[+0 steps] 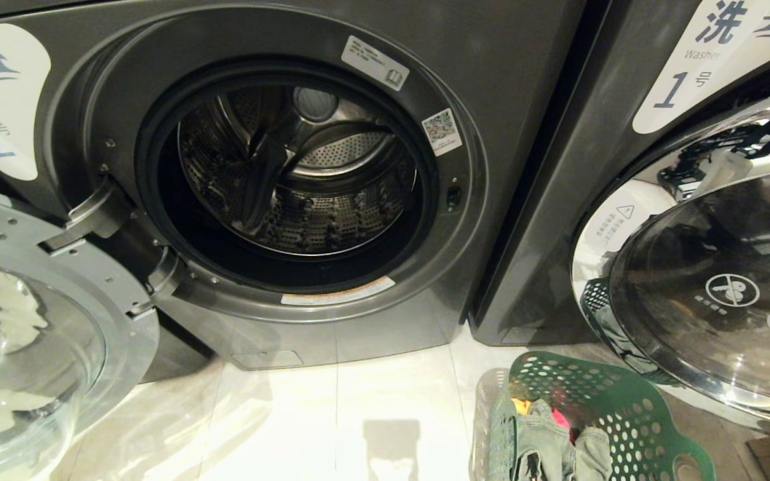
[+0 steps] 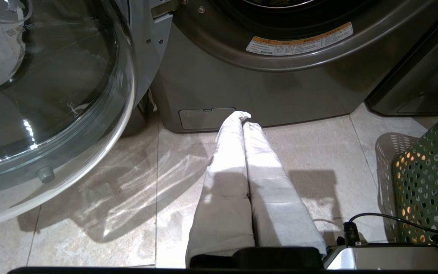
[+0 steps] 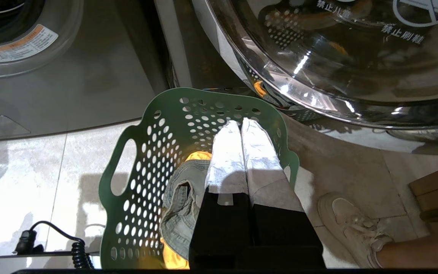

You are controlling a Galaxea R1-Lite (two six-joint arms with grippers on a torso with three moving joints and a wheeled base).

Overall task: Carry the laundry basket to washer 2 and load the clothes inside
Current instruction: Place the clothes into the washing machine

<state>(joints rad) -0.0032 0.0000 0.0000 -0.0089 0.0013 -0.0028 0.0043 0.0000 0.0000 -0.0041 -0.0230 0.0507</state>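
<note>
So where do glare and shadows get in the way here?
Head view: bright floor glare and reflections on washer 1's door. Left wrist: light streaks across the tiles beside the open door. Right wrist: a hard shadow falls beside the laundry basket.

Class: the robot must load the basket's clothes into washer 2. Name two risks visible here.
1. The laundry basket stands before washer 1's open door, beside washer 2's opening; clothes may drop in transit.
2. A person's shoe is close beside the basket, so an arm could strike it.
</note>
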